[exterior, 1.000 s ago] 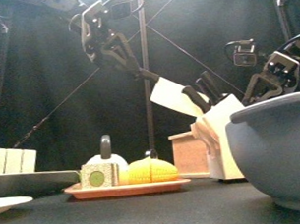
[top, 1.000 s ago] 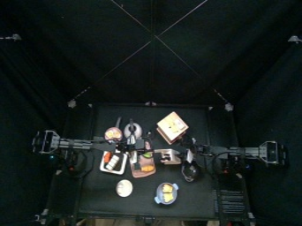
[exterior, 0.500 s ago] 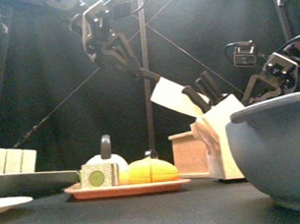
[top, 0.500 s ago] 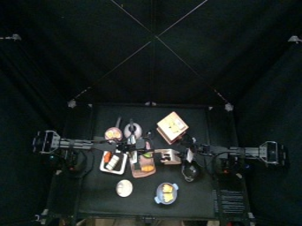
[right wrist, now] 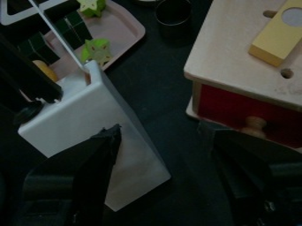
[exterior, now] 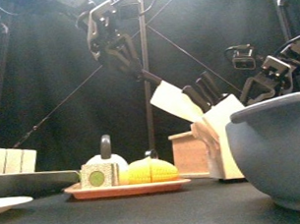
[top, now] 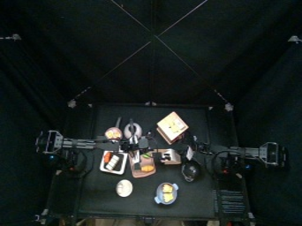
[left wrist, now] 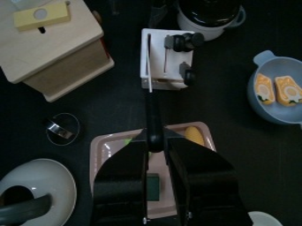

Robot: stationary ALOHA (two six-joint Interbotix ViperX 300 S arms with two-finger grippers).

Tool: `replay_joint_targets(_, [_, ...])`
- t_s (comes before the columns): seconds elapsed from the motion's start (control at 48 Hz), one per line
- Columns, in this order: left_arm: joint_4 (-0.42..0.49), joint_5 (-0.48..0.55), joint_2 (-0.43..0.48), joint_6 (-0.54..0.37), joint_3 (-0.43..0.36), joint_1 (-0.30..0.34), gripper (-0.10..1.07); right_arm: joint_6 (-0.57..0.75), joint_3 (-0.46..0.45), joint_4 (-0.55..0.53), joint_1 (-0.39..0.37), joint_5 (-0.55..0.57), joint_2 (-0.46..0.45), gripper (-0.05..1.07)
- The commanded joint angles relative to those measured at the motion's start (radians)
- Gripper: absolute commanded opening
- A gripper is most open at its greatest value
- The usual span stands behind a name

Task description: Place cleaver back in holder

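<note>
The cleaver (exterior: 178,97) hangs in the air with its pale blade tipped down toward the holder (exterior: 221,137), a white block already carrying other black-handled knives, and it is not yet seated. From the left wrist the blade shows edge-on, lined up over the holder's (left wrist: 165,57) top, probably so it can slide straight into a slot. The left gripper (left wrist: 157,150) clamps the black handle well behind the blade, leaving the blade free. The right gripper (right wrist: 165,190) hovers just beside the holder (right wrist: 101,132), jaws spread and empty, perhaps ready to steady it. A wooden box (left wrist: 53,48) stands nearby on the bench (exterior: 122,210).
</note>
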Motion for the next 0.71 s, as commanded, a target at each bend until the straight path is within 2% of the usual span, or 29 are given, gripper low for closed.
replay_joint_targets(0.0, [0.003, 0.025, 0.006, 0.000, -0.051, 0.005, 0.48, 0.002, -0.025, 0.005, -0.011, -0.009, -0.003, 1.00])
replay_joint_targets(0.438, [0.000, 0.072, 0.071, 0.043, -0.161, 0.012, 0.48, 0.002, -0.028, 0.023, -0.026, -0.009, 0.025, 1.00])
replay_joint_targets(0.688, [-0.015, 0.072, 0.100, 0.043, -0.190, 0.026, 0.49, 0.002, -0.031, 0.023, -0.020, -0.011, 0.025, 1.00])
